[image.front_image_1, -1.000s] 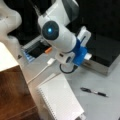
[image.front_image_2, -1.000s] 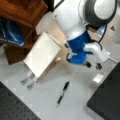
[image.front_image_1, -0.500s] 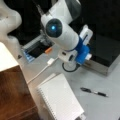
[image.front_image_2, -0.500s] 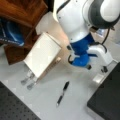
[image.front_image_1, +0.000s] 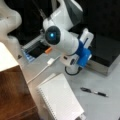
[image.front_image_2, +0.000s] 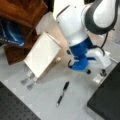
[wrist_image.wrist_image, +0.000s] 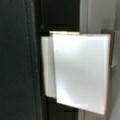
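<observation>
Grey matte tabletop (image.front_image_1: 100, 105) is bearing a white spiral-bound notepad (image.front_image_1: 60, 100) and a slim black pen (image.front_image_1: 93, 91). Near them is hovering the gripper (image.front_image_2: 96, 72), its jaws fully open.

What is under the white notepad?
In both front views the white notepad lies on the grey table, propped on a thin wooden piece at one edge. Metal clips protrude below. Anything else beneath is covered.

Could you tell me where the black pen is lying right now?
The pen lies on the grey table toward a front view's bottom, below the blue gripper and right of the white notepad.
</observation>
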